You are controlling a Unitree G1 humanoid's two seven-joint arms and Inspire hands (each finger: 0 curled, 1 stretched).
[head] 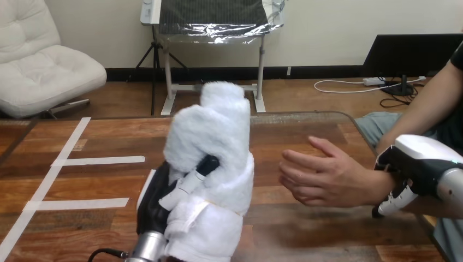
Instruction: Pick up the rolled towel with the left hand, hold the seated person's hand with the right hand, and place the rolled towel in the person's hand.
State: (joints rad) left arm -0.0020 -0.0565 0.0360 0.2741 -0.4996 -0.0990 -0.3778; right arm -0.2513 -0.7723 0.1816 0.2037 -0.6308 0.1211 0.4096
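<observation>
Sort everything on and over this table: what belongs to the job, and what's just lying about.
Job: rolled towel, left hand holding it, right hand, person's hand.
Lying about: white tape strips on the table.

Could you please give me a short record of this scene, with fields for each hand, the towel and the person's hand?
left hand: fingers curled round the rolled towel, holding it upright above the table
rolled towel: white, fluffy, left of the person's hand and apart from it
right hand: at the person's wrist, fingers curled round it
person's hand: open, fingers pointing left, above the table, holding nothing
table: wooden, white tape strips on its left part
task stage: towel not yet in the person's hand
</observation>
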